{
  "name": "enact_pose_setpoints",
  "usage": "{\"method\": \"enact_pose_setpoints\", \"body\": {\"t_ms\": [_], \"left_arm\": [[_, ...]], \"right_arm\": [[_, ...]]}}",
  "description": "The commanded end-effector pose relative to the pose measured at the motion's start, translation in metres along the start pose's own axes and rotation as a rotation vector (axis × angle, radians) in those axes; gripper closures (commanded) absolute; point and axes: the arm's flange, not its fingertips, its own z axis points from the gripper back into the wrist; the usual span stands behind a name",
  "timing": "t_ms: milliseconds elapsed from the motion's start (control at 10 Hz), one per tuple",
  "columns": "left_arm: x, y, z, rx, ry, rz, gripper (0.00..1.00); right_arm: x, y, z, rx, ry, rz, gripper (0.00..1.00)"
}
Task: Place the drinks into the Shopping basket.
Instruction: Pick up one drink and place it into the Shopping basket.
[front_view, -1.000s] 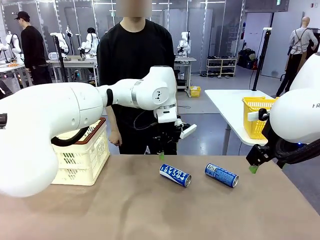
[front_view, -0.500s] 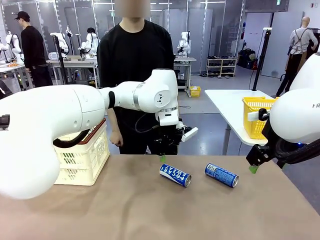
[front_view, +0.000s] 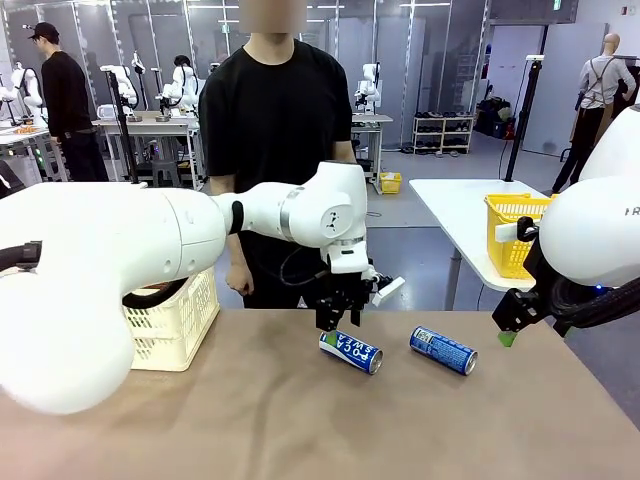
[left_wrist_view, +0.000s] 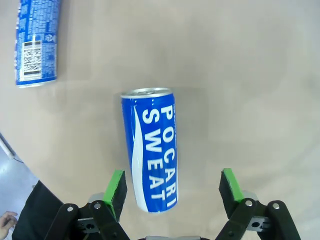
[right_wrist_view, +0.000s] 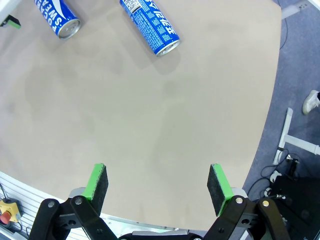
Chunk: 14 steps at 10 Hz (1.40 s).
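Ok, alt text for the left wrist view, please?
The open left gripper hovers over a blue can lying on its side on the tan table, its near end between the green pads. A second blue can lies at the top left.

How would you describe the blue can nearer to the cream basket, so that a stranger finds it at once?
On the brown table, look right of the cream basket. Two blue cans lie on their sides; it is the left can, under the left pincer. It shows large white POCARI SWEAT lettering, the right can only small print.
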Motion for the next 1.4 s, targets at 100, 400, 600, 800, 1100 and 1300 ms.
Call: {"method": "enact_pose_setpoints", "body": {"t_ms": [100, 400, 600, 800, 1100, 1300], "left_arm": [[0.003, 0.014, -0.015, 0.009, -0.007, 0.045, 0.06], [0.001, 0.018, -0.030, 0.027, 0.000, 0.068, 0.06], [-0.002, 0.021, -0.038, 0.023, -0.003, 0.079, 0.06], [-0.002, 0.023, -0.044, 0.018, 0.006, 0.080, 0.06], [-0.004, 0.027, -0.047, 0.034, -0.004, 0.083, 0.12], [-0.003, 0.029, -0.048, 0.036, -0.013, 0.083, 0.31]], "right_arm": [[0.001, -0.002, 0.001, -0.001, 0.003, 0.017, 0.00], [0.001, -0.002, 0.001, -0.001, 0.003, 0.017, 0.00], [0.001, -0.002, 0.001, -0.001, 0.003, 0.017, 0.00], [0.001, -0.002, 0.001, -0.001, 0.003, 0.017, 0.00], [0.001, -0.002, 0.001, -0.001, 0.003, 0.017, 0.00], [0.001, -0.002, 0.001, -0.001, 0.003, 0.017, 0.00]]}}
